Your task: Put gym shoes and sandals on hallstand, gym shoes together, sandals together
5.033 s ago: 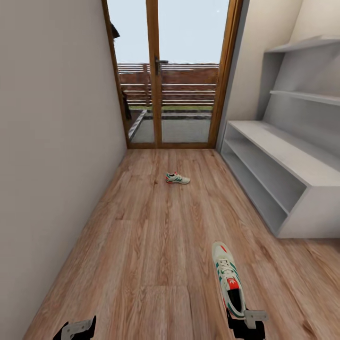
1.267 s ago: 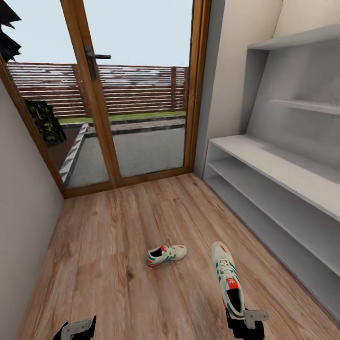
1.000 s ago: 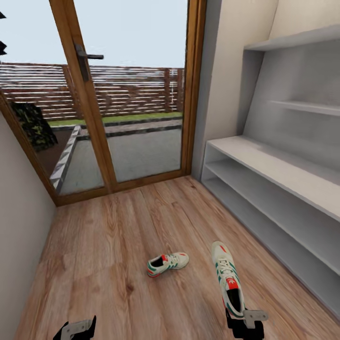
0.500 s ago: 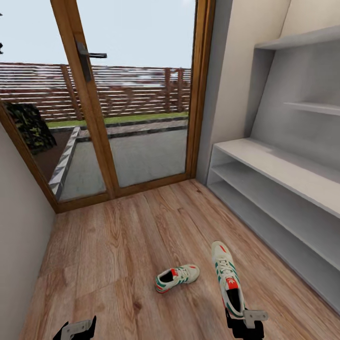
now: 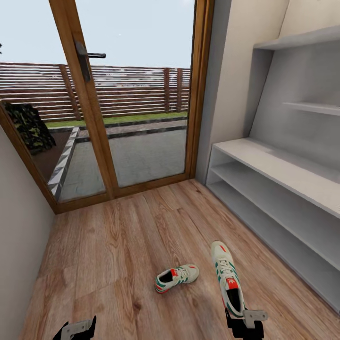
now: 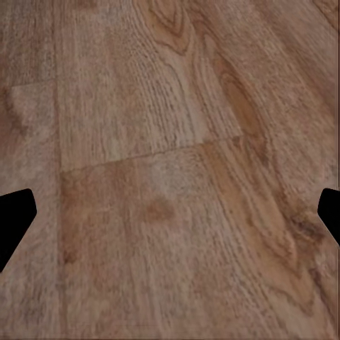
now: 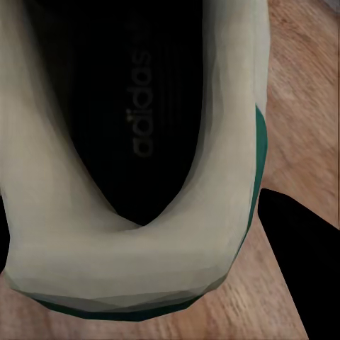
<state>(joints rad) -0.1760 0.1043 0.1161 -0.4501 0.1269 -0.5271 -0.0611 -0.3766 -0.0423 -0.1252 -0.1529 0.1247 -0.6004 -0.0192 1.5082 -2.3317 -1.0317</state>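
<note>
Since half a second ago, little shifts: the loose gym shoe [image 5: 177, 277] lies on the corridor floor [image 5: 118, 245] as before. Right hand [image 5: 245, 322] grips the other gym shoe [image 5: 227, 277] by its heel, toe forward. Left hand [image 5: 75, 329] hangs spread, empty. Hallstand [image 5: 283, 189] stands at right.

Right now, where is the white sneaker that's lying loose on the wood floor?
In the head view the loose white sneaker lies on the wood-plank floor, just left of the sneaker held by the right gripper.
</note>
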